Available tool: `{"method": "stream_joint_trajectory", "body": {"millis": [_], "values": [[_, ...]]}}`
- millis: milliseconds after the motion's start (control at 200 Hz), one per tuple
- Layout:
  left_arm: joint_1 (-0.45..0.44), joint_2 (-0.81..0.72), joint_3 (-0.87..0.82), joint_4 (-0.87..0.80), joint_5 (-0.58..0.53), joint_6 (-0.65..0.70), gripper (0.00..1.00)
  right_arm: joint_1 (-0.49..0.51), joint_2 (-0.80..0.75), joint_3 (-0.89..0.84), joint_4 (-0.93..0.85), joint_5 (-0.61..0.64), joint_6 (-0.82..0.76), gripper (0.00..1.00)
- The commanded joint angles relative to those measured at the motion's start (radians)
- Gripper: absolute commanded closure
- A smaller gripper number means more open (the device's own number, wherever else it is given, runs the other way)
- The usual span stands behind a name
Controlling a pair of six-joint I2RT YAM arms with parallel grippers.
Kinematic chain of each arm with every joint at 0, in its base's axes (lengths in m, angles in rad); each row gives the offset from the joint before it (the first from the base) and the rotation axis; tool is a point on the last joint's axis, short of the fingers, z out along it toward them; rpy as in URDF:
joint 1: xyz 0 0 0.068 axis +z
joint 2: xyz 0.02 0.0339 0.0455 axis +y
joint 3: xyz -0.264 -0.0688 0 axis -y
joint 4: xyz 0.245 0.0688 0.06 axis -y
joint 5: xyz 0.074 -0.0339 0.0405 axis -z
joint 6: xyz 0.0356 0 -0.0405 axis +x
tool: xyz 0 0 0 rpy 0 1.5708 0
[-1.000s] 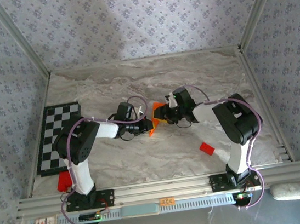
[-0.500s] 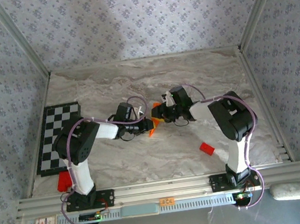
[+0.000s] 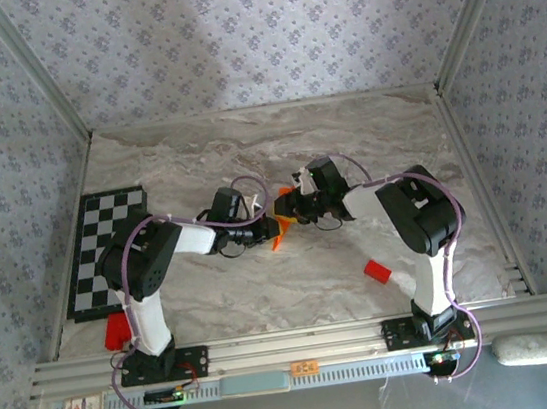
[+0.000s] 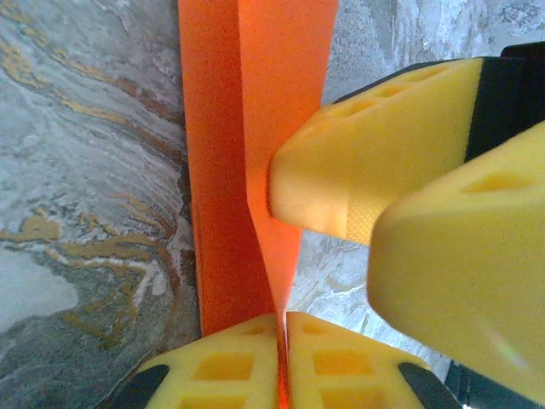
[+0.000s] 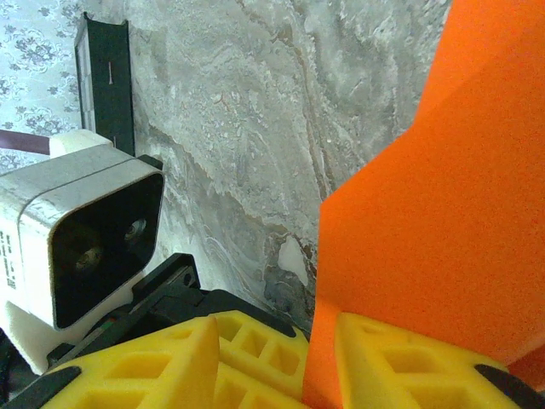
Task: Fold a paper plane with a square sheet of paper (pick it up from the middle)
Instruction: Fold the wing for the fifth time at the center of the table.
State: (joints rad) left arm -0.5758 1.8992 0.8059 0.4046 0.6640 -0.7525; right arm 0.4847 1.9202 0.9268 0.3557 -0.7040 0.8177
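Square sheet of paper (image 4: 223, 128), bright orange and creased, stands on edge near the middle of the marble table (image 3: 246, 148). At its 9 o'clock side the left gripper (image 4: 283, 358) is nearly closed around the fold. At 3 o'clock the right gripper (image 5: 319, 362) straddles the sheet, fingers partly apart; whether they pinch it I cannot tell.

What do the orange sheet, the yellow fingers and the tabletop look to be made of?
The orange sheet: thin matte paper, holding a sharp crease.
The fingers: yellow, likely foam or soft plastic; grainy surface, moulded hollows.
The tabletop: marble-look grey with tan veins, possibly a printed laminate; smooth, slight sheen.
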Motion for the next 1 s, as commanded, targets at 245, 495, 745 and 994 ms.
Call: {"method": "stream_joint_trajectory", "body": {"millis": [245, 495, 745, 994], "values": [[0.005, 0.043, 0.014, -0.107, -0.053, 0.024, 0.96, -0.012, -0.097, -0.010, -0.095, 0.049, -0.088, 0.58], [0.005, 0.046, 0.036, -0.127, -0.037, 0.017, 0.98, -0.006, -0.082, 0.002, -0.147, 0.060, -0.141, 0.58], [0.005, 0.055, 0.041, -0.132, -0.038, 0.008, 0.98, 0.006, -0.052, 0.036, -0.151, 0.046, -0.147, 0.58], [0.005, 0.059, 0.039, -0.129, -0.041, 0.000, 0.98, 0.012, -0.025, 0.056, -0.162, 0.056, -0.143, 0.58]]}}
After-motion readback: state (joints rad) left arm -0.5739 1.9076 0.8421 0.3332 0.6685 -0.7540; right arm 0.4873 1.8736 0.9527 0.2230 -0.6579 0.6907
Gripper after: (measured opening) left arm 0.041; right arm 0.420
